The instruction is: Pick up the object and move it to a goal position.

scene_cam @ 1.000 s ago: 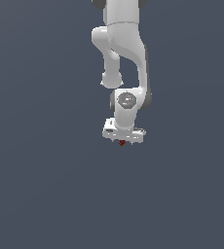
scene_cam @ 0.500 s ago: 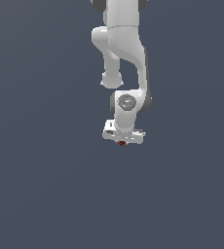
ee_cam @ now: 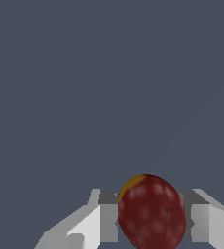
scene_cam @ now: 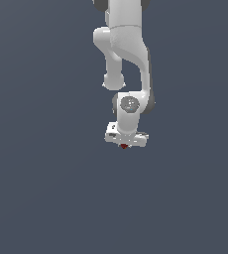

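Exterior view: white arm [scene_cam: 128,59] comes down from the top edge, wrist pointing down, against a plain dark grey-blue ground [scene_cam: 36,173]. The gripper [scene_cam: 125,144] sits at the lowest point of the arm, its body a short white bar lying crosswise. The object [scene_cam: 124,146] shows as a tiny dark red speck right under the middle of that bar, touching it, far narrower than the bar. Fingers too small here to make out. No support under the object can be seen; whether it is off the ground cannot be told from this view.

Wrist view: the object [ee_cam: 151,212] is large in frame, egg-shaped, dark red and mottled, with a small yellow-orange patch at one end. It lies between the two fingers [ee_cam: 109,216], grey pads close against it on either side, no gap visible. Gripper [ee_cam: 153,219] thus narrowly closed around the object, gripping it at the waist. Beyond the object only the same flat grey-blue ground.
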Controlling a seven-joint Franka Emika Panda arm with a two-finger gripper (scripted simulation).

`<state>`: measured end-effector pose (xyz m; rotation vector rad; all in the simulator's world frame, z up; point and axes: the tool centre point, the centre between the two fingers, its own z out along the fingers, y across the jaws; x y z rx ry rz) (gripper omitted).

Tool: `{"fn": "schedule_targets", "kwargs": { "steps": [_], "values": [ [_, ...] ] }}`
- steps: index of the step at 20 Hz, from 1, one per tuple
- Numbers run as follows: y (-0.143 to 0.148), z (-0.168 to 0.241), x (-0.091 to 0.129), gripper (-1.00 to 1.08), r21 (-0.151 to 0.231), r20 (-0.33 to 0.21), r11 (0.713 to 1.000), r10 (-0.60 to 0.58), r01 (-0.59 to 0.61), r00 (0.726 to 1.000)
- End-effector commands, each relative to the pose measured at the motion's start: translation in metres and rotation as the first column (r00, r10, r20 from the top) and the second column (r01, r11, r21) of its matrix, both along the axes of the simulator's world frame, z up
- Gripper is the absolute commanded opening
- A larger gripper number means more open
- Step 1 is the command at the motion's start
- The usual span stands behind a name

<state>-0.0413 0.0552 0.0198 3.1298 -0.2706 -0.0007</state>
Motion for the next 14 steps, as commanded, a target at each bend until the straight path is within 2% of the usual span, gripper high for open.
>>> {"fn": "schedule_targets", "kwargs": {
  "steps": [1,7,14],
  "values": [
    [0.003,0.005,0.004,-1.00,0.000,0.001,1.000,0.000,0.000,1.000],
    [0.016,0.026,0.021,-1.00,0.000,0.001,1.000,0.000,0.000,1.000],
    [0.040,0.065,0.054,-1.00,0.000,0.001,1.000,0.000,0.000,1.000]
  ]
}}
